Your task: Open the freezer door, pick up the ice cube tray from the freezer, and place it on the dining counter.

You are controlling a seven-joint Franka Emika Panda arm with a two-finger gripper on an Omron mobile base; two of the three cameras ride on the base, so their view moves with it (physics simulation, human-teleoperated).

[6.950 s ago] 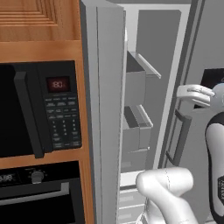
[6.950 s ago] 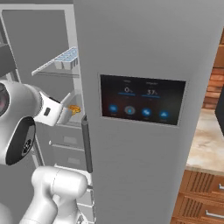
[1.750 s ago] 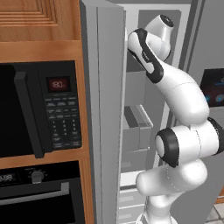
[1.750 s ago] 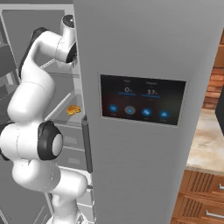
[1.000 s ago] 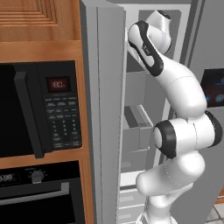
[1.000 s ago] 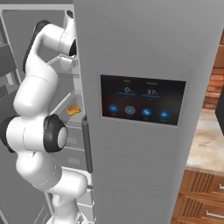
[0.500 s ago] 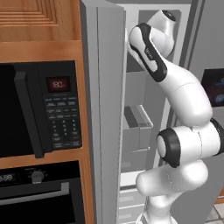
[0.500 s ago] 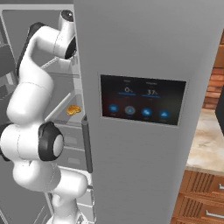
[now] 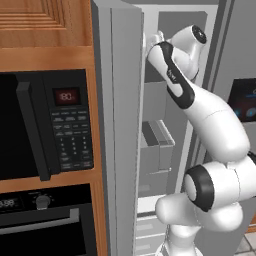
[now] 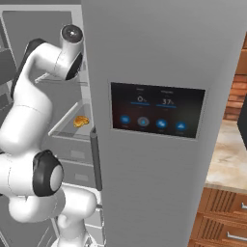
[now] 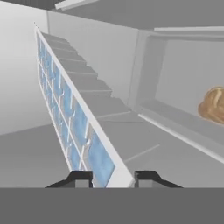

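Observation:
The ice cube tray [image 11: 74, 118], white with pale blue cubes, lies on a grey freezer shelf [image 11: 131, 144] and runs away from the hand. My gripper [image 11: 113, 178] has a dark fingertip on each side of the tray's near end, shut on it. In the left base view the freezer door [image 9: 120, 125] stands wide open. The arm reaches high into the white freezer [image 9: 172, 100], with the hand [image 9: 152, 42] at the top shelf. The dining counter is out of view.
An orange-brown food item [image 11: 214, 105] sits on a shelf to the right of the tray, also visible as the orange item [image 10: 81, 120]. Door bins [image 9: 157, 145] hang inside the open door. The touchscreen door [image 10: 157, 111] stays shut. Microwave [image 9: 45, 125] and oven [image 9: 40, 225] stand on the left.
The upper arm has shifted slightly at the top shelf over the last second. The base and the doors have not moved.

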